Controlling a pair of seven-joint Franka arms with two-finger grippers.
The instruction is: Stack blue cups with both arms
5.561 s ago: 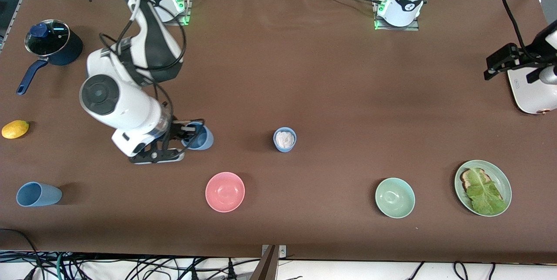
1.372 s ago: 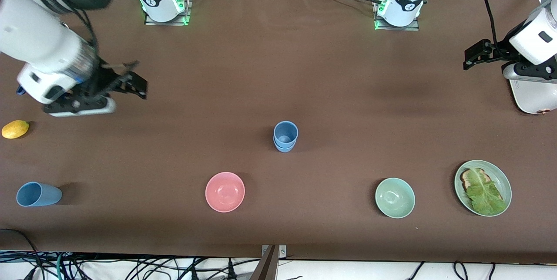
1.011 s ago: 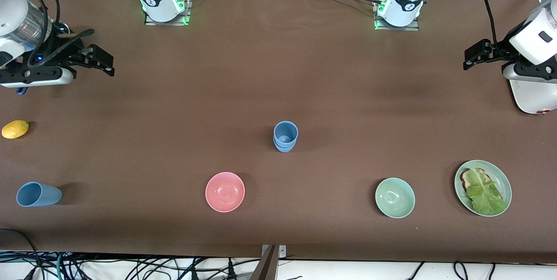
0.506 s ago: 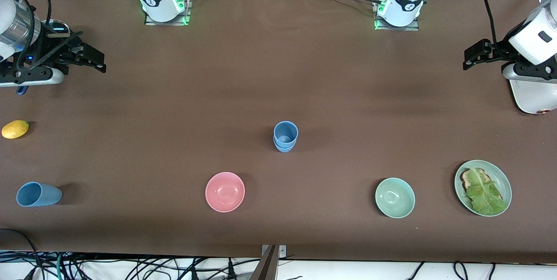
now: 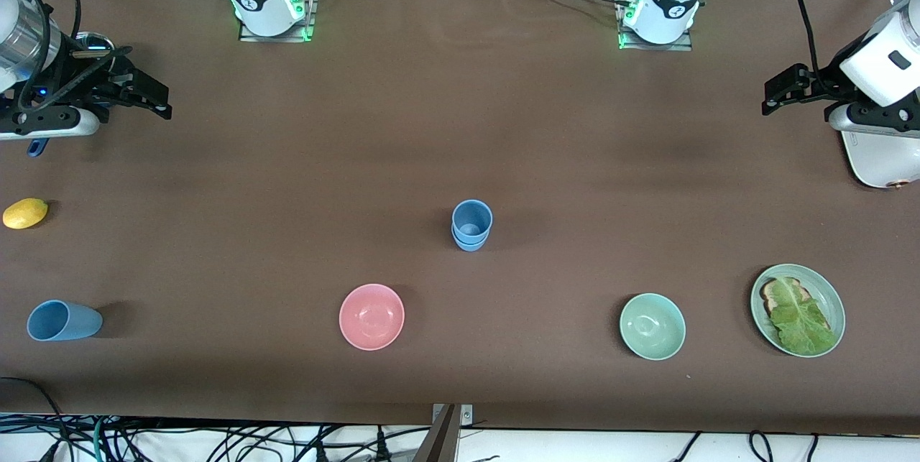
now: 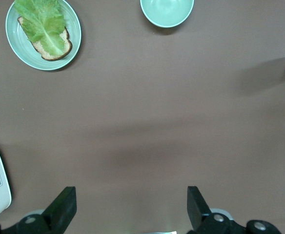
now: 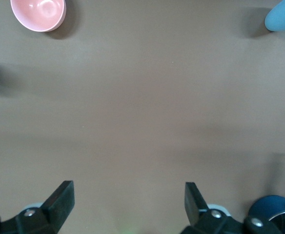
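Right gripper [image 5: 147, 92] hangs over the table at the right arm's end, beside the pot [image 5: 90, 42], fingers spread wide and empty; the right wrist view shows only bare table between them. Left gripper [image 5: 780, 88] hangs at the left arm's end, above the white appliance [image 5: 880, 156], likewise spread and empty. That arm waits.

Stack [image 5: 471, 225]: two blue cups nested, upright, mouth up, mid-table, about midway between the arms.

Loose cup [image 5: 63, 320]: lying on its side at the right arm's end, nearer the front camera than the lemon [image 5: 25, 213]. Long axis runs along the table's length, its mouth toward the table's end and its base toward the pink bowl [image 5: 371, 316]. It lies nearer the front camera than the table under the right gripper and well apart from it. Right arm is clearly the closer; left arm is almost the table's length away.

Judgement: that cup is the one left to add. Right gripper would need to travel toward the front camera and grip across the cup's width.

Cups are plain light blue, matte, tapered, no handles.
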